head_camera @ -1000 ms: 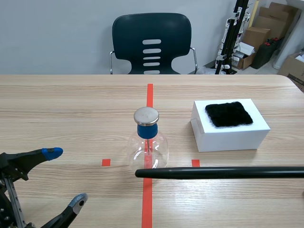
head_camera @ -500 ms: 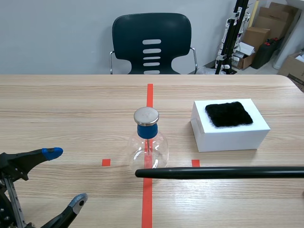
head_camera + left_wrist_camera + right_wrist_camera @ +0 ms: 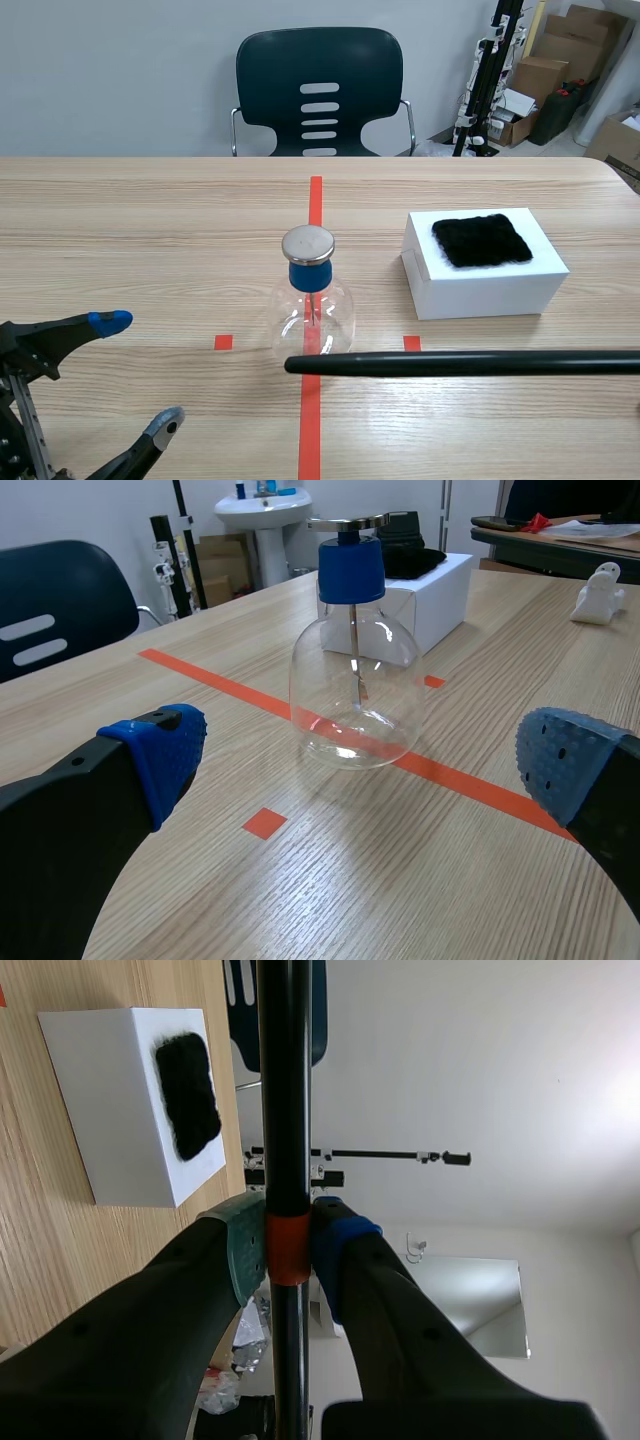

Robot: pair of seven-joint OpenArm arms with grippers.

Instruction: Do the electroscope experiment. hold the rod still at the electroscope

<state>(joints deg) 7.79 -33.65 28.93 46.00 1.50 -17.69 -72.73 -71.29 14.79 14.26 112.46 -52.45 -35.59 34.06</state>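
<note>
The electroscope (image 3: 312,300), a clear glass flask with a blue neck and a flat metal cap (image 3: 308,243), stands on the red centre line. A long black rod (image 3: 460,363) lies level across the right half of the scene view, its tip just in front of the flask's lower body. In the right wrist view my right gripper (image 3: 289,1245) is shut on the rod (image 3: 285,1090) at its orange band. My left gripper (image 3: 138,372) stays open near the front left of the table. The flask (image 3: 355,680) stands ahead of its spread fingers.
A white box (image 3: 485,275) with a black fur cloth (image 3: 481,240) on top sits right of the flask. A dark chair (image 3: 320,90) stands behind the table's far edge. Cardboard boxes (image 3: 560,70) and a black stand are at the back right.
</note>
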